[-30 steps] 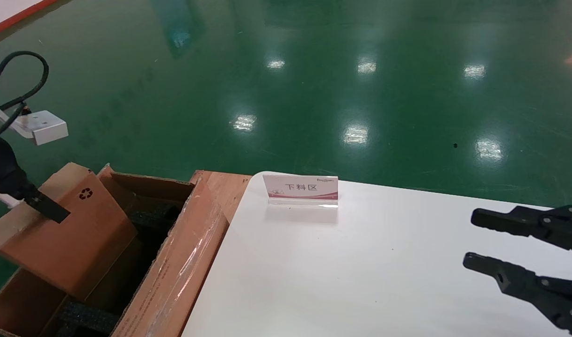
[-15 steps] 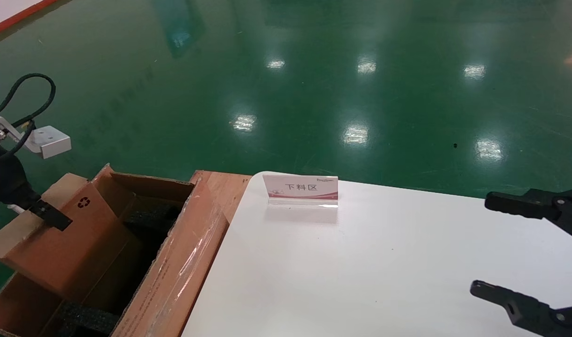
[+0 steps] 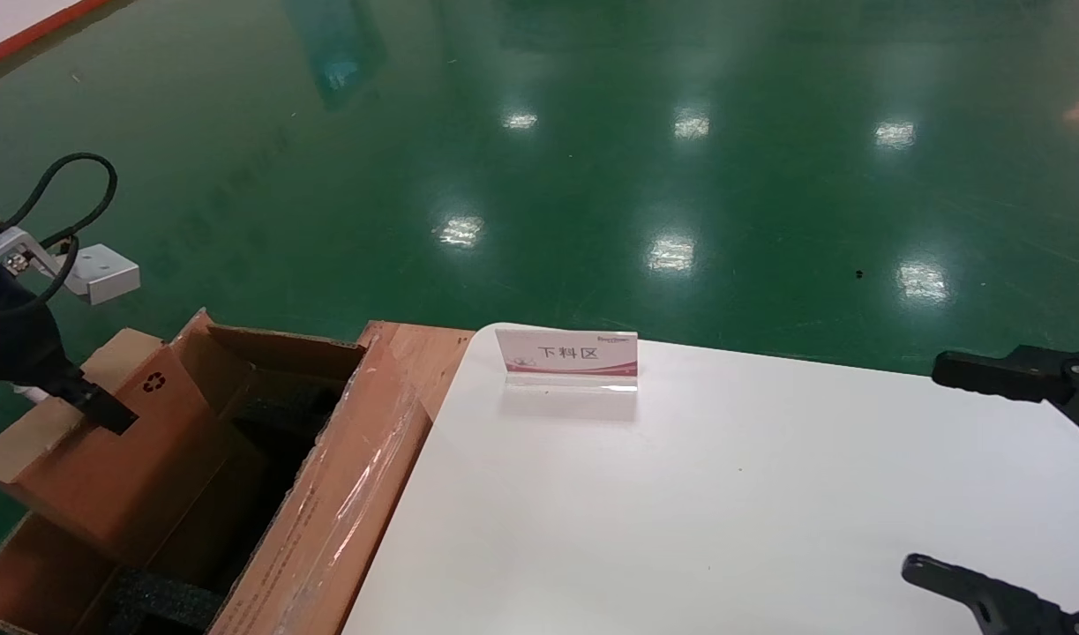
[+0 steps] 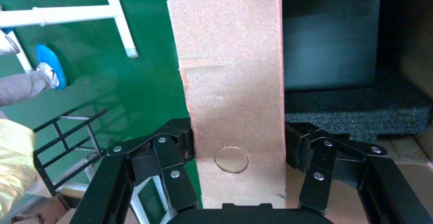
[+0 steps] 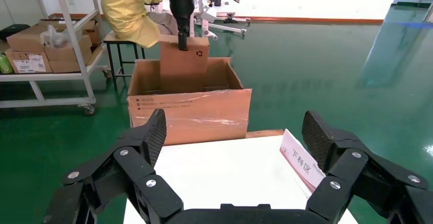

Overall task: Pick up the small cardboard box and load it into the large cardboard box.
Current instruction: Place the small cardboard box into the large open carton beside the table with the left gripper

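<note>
The left pincer is clamped across the narrow width of the small cardboard box, 1 finger on each broad face, and the small box hangs tilted, partly down inside the large cardboard box, with its recycling-symbol corner poking up above the rim. The large box sits on a wooden surface just beside the white counter, taped flap against the counter edge.

So the step in hand looks like the lowering and letting go. To do it well, the arm should probably go straight down and keep the small box off the near flaps, since a snagged corner could twist it in the grip. Best to wait until the bottom edge rests on the black foam before opening, so it doesn't drop and tip.

The right pincer hangs spread wide over the counter's far-right side, empty and out of the way. A small sign stands at the counter's back edge.
</note>
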Tool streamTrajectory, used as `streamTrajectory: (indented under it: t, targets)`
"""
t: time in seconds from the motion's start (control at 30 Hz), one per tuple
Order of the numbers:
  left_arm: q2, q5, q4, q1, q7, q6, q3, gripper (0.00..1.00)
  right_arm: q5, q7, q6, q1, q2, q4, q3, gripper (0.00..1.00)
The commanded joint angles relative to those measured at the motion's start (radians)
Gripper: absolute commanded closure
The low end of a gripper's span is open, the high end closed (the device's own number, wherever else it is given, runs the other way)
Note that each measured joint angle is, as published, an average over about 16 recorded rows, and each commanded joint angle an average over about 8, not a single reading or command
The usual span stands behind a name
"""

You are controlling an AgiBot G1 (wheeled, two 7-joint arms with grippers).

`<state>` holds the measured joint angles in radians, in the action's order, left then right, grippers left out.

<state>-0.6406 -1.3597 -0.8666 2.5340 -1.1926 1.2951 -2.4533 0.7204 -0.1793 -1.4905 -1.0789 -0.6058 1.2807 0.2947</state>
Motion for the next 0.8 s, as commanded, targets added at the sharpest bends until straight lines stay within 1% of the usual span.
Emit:
streamTrajectory:
  t: [0.03, 0.57, 0.8]
  targets:
    - [-0.003, -0.004, 0.004, -0.009, -0.003, -0.007, -0.002, 1.00, 0.000, 0.000, 0.000, 0.000, 0.000, 0.000, 0.000, 0.00]
    - [-0.022, -0.027, 0.018, -0.048, -0.045, -0.056, -0.010, 1.00, -0.001, 0.001, 0.000, 0.000, 0.000, 0.000, 0.001, 0.00]
    - [-0.027, -0.037, 0.034, -0.082, -0.058, -0.093, -0.013, 1.00, -0.001, 0.001, 0.001, 0.000, 0.001, 0.000, 0.001, 0.00]
